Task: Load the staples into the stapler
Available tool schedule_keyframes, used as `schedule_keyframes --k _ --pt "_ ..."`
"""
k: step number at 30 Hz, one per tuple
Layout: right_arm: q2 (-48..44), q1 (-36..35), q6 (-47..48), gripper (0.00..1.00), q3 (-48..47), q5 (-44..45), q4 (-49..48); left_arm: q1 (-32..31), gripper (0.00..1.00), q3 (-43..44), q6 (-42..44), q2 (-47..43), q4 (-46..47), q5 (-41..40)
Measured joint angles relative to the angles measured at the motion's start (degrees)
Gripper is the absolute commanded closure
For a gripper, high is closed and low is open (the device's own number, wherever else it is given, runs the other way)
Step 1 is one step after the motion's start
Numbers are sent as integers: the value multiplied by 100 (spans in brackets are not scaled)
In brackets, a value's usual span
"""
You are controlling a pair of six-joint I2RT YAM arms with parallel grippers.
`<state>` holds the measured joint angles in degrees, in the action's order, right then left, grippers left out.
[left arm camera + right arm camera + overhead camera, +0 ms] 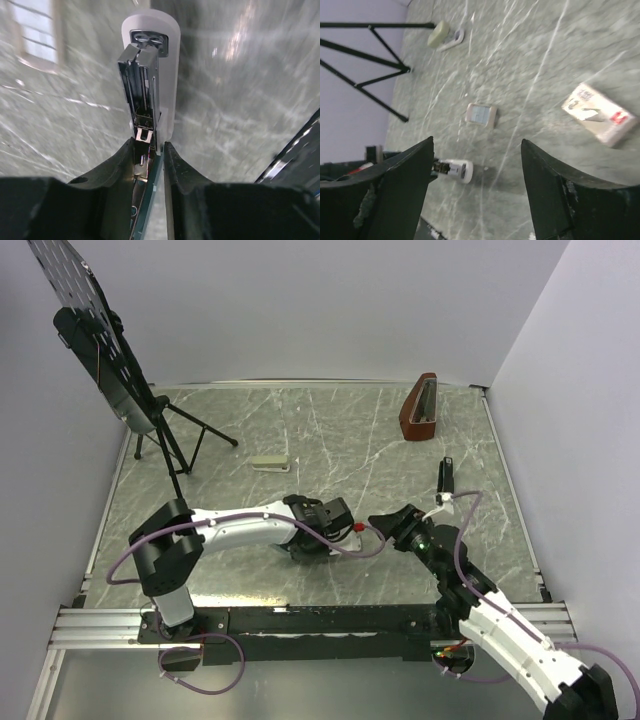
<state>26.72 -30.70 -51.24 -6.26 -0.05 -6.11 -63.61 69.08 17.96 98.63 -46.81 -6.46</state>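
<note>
Gripping the stapler (145, 85) with the left claw (149, 147), dark fingers (117, 165) pressing in on both sides of its rear end. Showing its silvery rail tilted up and open, lifting clear of a pale rounded base with a metal plate at the tip. Sitting near the middle of the counter (350, 440), a little toward the near edge. Hanging just beside it, toward the right edge, the right claw (476, 145), fingers spread wide and gripping no object. Lying flat on the counter ahead of that claw, a whitish-tan box (599, 119) with red print, well apart from the stapler. Resting between box and stapler, a small pale square piece (481, 114). Failing to make out the staples themselves, too small to tell. Lying toward the far edge, left of centre, a grey-green stapler (268, 463), with a black tripod (178, 440) standing near the far left corner and a brown holder (420, 408) near the far right corner.
</note>
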Motion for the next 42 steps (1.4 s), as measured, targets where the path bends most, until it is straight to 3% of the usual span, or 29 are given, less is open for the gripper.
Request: schedule_keyframes --k 8,10,12,18,20,26,32,38,42 --pt "-535 22 254 19 -13 669 802 -72 78 -118 299 251 -81 -188" --pt "-533 22 295 19 -13 752 909 -138 67 -118 334 269 -87 -262" --pt "-533 22 321 19 -13 809 966 -179 45 -118 339 280 -85 -339" --pt "-522 22 540 17 -20 861 1012 -212 8 -175 284 299 -68 -446" --pt "-501 22 695 16 -52 848 1036 -212 0 -175 249 249 -55 -520" --pt "-28 22 1526 16 -431 437 955 -175 1 -179 157 -437 247 -693" --pt "1252 -74 2457 16 -1032 -632 654 308 1 -339 -411 -2057 1038 -994" --pt "2852 -1115 3515 17 -1836 -1250 581 1060 1 -1235 -1464 -4079 2109 -1346" --pt "3735 -1849 4146 17 -2448 -1408 527 1169 1 -2168 -2107 -5305 2656 -1759"
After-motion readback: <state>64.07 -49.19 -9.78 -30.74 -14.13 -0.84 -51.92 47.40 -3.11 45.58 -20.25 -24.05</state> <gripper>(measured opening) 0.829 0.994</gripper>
